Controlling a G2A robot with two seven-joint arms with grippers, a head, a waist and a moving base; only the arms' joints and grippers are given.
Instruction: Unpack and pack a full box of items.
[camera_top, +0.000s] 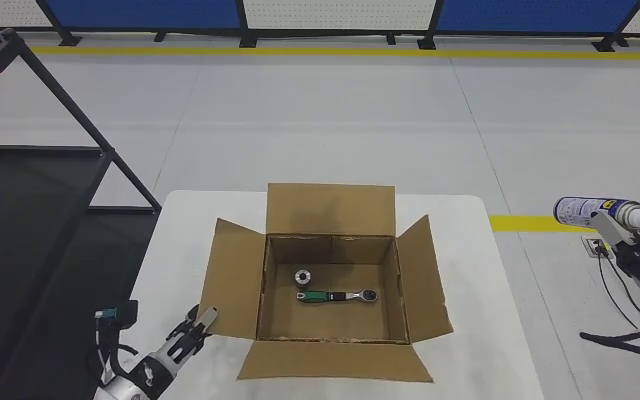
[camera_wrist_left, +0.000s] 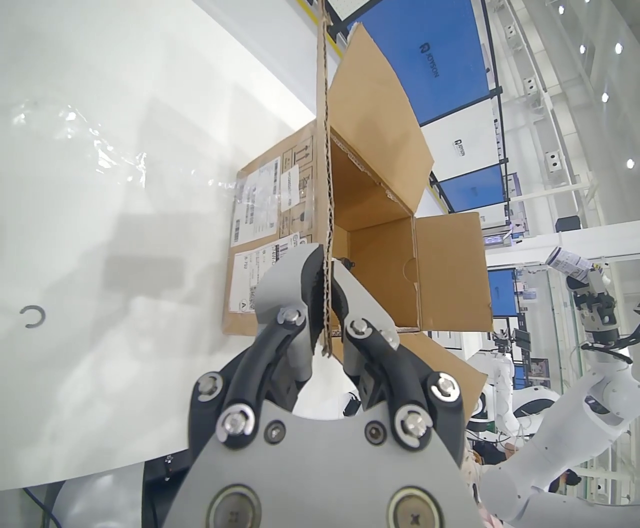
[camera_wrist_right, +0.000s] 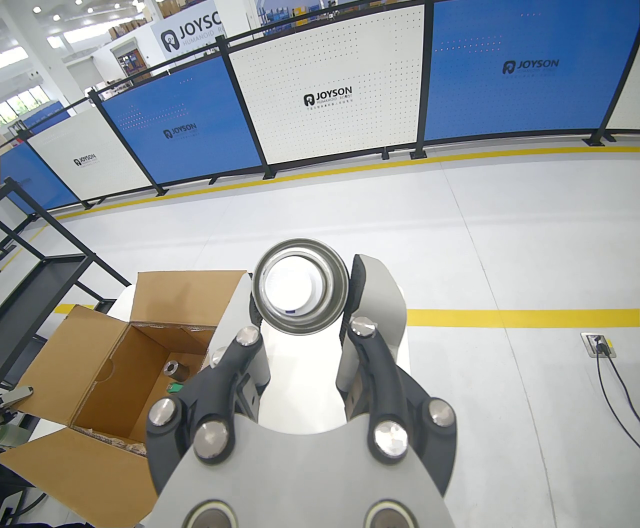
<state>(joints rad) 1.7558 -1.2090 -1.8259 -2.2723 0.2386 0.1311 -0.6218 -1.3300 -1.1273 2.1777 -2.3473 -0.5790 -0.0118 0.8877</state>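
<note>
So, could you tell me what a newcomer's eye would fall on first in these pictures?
First the open cardboard box in the middle of the white table, with a green-handled ratchet wrench and a small metal cylinder on its floor. Then the right end effector, shut on a spray can out past the table's right edge, and the left end effector, clamped on the box's left flap.

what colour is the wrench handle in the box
Green. The wrench handle shows best in the top view.
</note>
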